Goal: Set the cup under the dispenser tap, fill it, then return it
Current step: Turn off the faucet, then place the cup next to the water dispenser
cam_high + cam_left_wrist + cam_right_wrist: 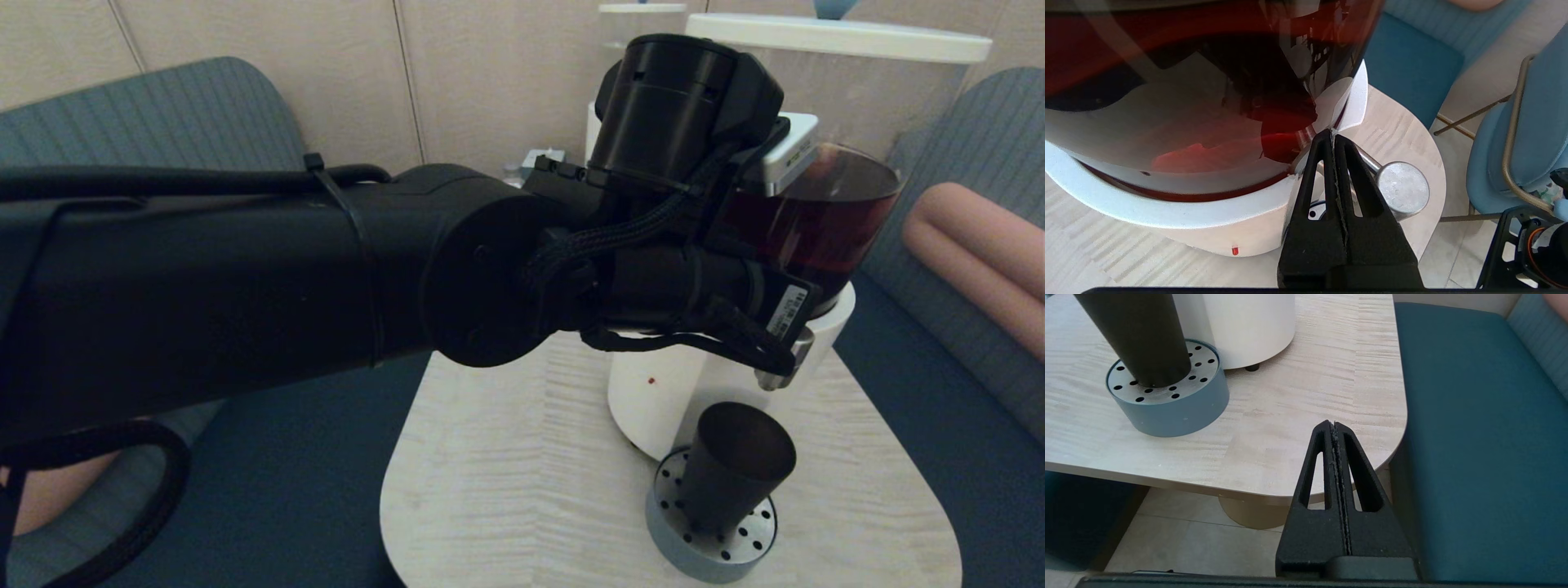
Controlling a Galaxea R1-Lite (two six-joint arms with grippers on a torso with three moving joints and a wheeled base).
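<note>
Pale wood-grain table [506,457] with rounded corners, perforated grey-blue drip tray [1180,404] on it near its front edge, teal upholstered bench seat [1474,428] just beside the table, light blue metal-framed chair [1531,134] beyond the table, tiled floor [1180,547] beneath the table

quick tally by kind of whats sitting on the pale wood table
Dispensers: 2, the brown-liquid dispenser and a clear dispenser behind it
Cups: 1, the black cup
Drip trays: 1, the grey perforated tray under the cup
Total: 4 on the table
</note>
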